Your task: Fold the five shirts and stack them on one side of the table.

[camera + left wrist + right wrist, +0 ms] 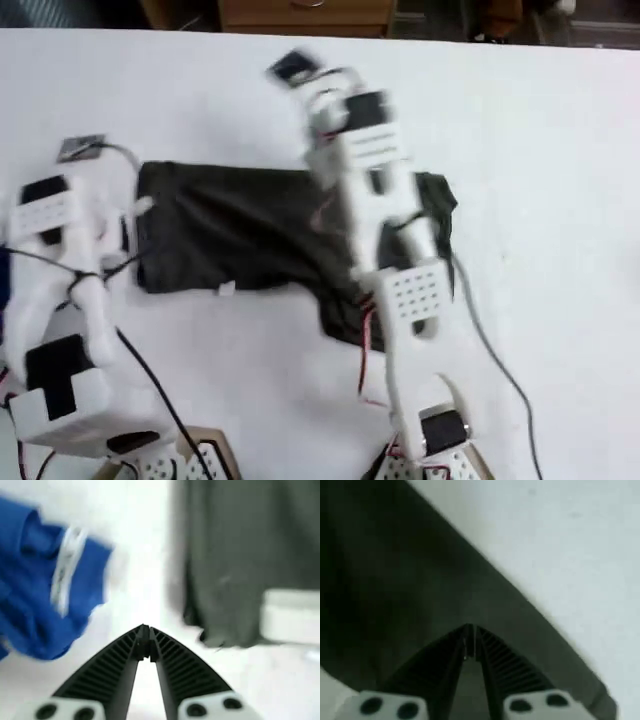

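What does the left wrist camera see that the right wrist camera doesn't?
Left wrist view: a crumpled blue shirt lying apart from the dark shirt, with bare table between them, and the left gripper, shut. Right wrist view: the right gripper, shut, with the dark shirt's long edge running past it. Both: the dark shirt on the white table.

A white table (560,150) spans nearly the whole high view, its surface plain and matte. Beyond the table's far edge stands a piece of brown wooden furniture (300,12), seemingly a drawer front, and dark floor (600,10) shows past the table's far right corner.
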{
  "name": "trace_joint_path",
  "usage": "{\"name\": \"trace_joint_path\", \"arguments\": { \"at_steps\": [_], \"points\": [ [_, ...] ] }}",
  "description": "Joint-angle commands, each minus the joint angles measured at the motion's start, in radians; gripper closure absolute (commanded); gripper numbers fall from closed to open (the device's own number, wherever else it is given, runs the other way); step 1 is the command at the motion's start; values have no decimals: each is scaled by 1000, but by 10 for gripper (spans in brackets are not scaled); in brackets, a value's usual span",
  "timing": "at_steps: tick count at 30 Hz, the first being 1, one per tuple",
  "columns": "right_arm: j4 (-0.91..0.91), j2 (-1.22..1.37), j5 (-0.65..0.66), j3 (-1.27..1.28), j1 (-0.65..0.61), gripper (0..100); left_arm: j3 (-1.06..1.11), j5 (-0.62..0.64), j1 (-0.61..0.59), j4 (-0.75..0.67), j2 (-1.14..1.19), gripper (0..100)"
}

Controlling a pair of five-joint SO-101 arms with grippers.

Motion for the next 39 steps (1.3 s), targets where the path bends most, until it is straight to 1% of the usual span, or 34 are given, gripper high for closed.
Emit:
{"name": "trace_joint_path", "arguments": {
  "at_steps": [1,5,9,14,24,32,39],
  "points": [
    [22,-124,-48,169,-128,980,-35,-66,-117,40,-43,976],
    [19,-133,-74,242,-211,980,-31,-110,-215,38,-41,976],
    [19,-96,-75,249,-262,980,-31,-135,-255,43,-41,976],
    [22,-93,-75,249,-289,980,-31,-135,-261,43,-41,976],
    [19,-25,-75,278,-294,980,-31,-135,-261,43,-41,976],
    [19,-15,-75,275,-389,980,-36,-133,-261,43,-43,976],
    [21,-28,-75,275,-363,980,-33,-133,-261,43,-43,976]
  ]
}}
